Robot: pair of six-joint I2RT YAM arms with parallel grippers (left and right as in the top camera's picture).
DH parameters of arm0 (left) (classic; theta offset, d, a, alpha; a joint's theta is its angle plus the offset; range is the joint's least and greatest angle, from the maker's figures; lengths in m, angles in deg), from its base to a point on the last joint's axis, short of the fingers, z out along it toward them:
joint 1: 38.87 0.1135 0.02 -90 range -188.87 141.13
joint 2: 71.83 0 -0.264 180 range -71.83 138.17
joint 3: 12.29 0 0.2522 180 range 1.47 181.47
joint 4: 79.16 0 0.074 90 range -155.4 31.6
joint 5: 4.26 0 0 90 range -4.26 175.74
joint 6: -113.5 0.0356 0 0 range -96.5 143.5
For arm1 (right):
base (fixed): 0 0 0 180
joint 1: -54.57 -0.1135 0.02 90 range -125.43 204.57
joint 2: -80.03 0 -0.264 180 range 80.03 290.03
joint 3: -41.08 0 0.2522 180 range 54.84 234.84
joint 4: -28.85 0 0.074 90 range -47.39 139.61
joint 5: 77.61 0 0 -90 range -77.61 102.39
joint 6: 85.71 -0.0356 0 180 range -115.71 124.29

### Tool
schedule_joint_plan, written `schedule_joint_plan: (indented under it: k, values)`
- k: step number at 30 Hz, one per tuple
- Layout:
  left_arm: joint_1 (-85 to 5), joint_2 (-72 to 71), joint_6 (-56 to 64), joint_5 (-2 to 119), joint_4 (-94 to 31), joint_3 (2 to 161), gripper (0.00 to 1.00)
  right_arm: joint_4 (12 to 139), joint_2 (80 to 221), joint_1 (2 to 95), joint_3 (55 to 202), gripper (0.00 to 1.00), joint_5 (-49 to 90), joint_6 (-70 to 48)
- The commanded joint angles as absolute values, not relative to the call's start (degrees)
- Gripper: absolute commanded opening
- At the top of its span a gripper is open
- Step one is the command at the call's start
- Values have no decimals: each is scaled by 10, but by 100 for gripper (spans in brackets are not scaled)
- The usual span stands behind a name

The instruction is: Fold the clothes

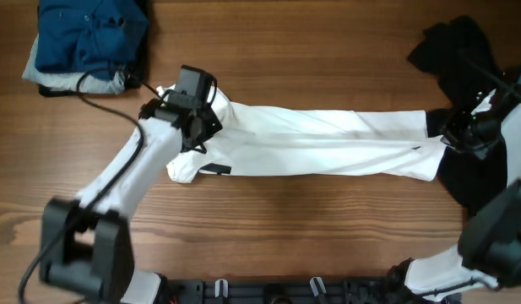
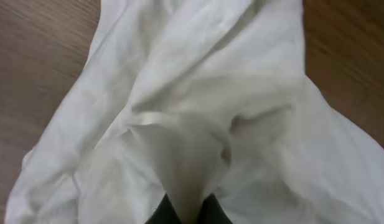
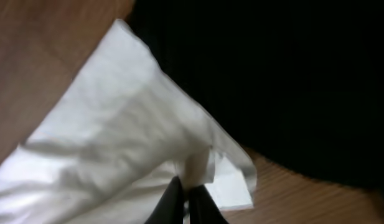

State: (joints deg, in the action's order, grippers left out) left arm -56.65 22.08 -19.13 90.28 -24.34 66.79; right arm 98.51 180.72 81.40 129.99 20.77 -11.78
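A white garment [image 1: 328, 143] lies stretched in a long band across the middle of the table. My left gripper [image 1: 197, 127] is shut on its left end; the left wrist view shows the white cloth [image 2: 198, 112] pinched between the fingertips [image 2: 188, 214]. My right gripper [image 1: 453, 135] is shut on the right end; the right wrist view shows a fold of the white cloth [image 3: 117, 143] pinched between the fingers [image 3: 184, 202]. A black garment [image 1: 471, 101] lies at the right under the right gripper and fills the upper part of the right wrist view [image 3: 272, 74].
A folded stack with a blue garment [image 1: 87, 34] on top sits at the far left corner. A black cable [image 1: 108, 105] runs from my left gripper back along the left arm. The wooden table [image 1: 311, 228] shows in front of the garment.
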Motion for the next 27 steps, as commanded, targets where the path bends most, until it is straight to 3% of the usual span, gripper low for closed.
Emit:
schedule_joint_plan:
  k: [1,3,4,6,7,8,10,18,20,22,24,26,27]
  values:
    - [-532,304,-172,916,-308,673,4,947,1859,812,1302,5,225,-91]
    - [-524,325,-172,916,-328,673,11,930,1878,804,1302,11,225,-77]
    - [-524,330,-172,917,-334,673,24,926,1883,798,1302,23,223,-74]
    - [-524,330,-172,916,-342,673,68,923,1884,787,1302,61,221,-60]
    - [-524,330,-172,916,-345,673,87,921,1884,783,1302,68,218,-60]
    - [-524,330,-172,916,-346,673,94,922,1883,782,1302,72,218,-60]
    - [-522,327,-171,916,-339,677,100,935,1882,782,1302,74,210,-64]
    - [-512,280,-107,912,-228,735,100,939,1882,807,1301,78,152,-154]
    - [-512,275,-96,913,-224,735,100,918,1885,814,1301,74,169,-154]
    - [-512,275,-97,912,-219,735,100,901,1886,818,1299,53,169,-157]
    - [-512,275,-97,912,-215,735,100,886,1886,822,1290,15,169,-158]
    - [-512,275,-97,912,-216,735,100,871,1887,822,1272,4,169,-158]
    - [-512,275,-97,912,-216,735,100,864,1889,822,1261,4,169,-158]
